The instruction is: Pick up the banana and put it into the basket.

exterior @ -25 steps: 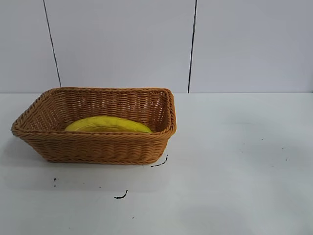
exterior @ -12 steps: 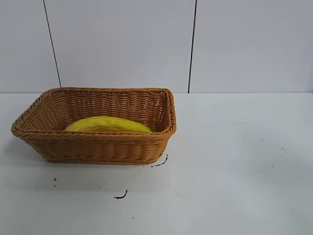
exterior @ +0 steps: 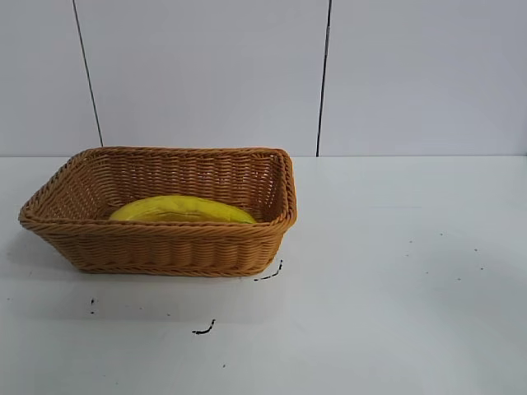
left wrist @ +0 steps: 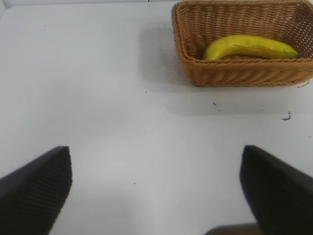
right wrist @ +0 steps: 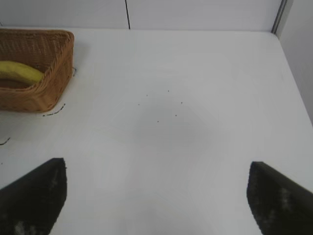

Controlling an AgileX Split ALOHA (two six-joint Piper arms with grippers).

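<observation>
Sitting inside the basket (exterior: pixel 160 214) is the banana (exterior: pixel 181 210), lying flat along the bottom near the front wall, well below the braided rim. Basket's at roughly 9 o'clock on the white worktop (exterior: pixel 395 271) in the exterior view, with a few dark scuff marks (exterior: pixel 204 329) just in front of it at about 6 o'clock. Neither arm shows there. Left gripper (left wrist: pixel 156 191) hangs over bare worktop well away from the basket, fingers (left wrist: pixel 34 191) spread wide, nothing between them. Right gripper (right wrist: pixel 156 196) is the same: fingers (right wrist: pixel 281 200) wide apart, empty, basket off to its side.
</observation>
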